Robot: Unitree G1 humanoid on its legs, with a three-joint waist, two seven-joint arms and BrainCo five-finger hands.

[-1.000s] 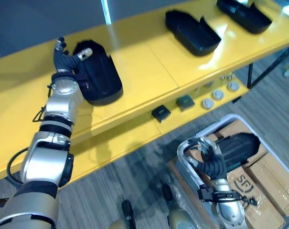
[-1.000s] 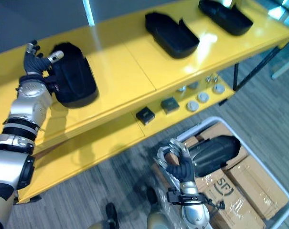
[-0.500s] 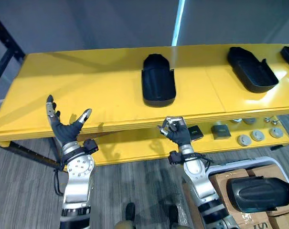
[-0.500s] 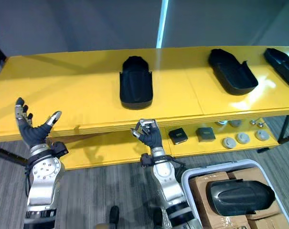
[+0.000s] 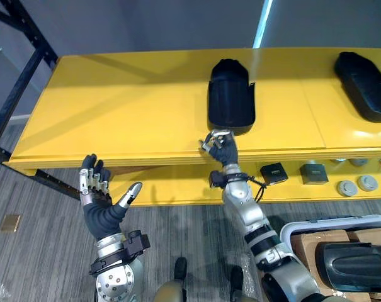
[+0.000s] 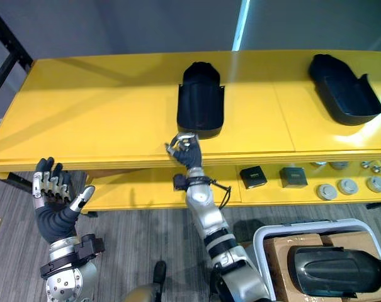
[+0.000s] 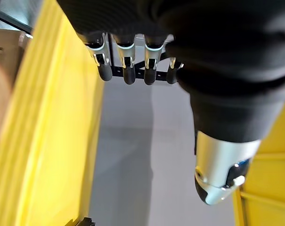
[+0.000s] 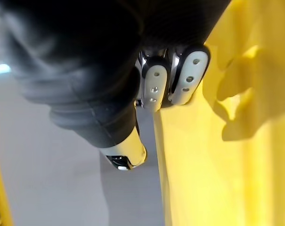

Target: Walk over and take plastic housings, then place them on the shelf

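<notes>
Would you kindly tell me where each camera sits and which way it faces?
Left eye view: on the head, looking down at the shelf and nearest housing; left hand open, right hand curled at the shelf's edge.
Right eye view: beside it, facing the same way; both hands show.
Left wrist view: on the left wrist, looking along its straight fingers past the shelf.
Right wrist view: on the right wrist, close against the shelf; curled fingers show.
Shared: both eye views show the bin.

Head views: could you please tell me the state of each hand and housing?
left hand: open, empty.
right hand: curled, empty.
middle housing: lying on shelf, not held.
right housing: lying on shelf.
bin housing: lying on boxes.
</notes>
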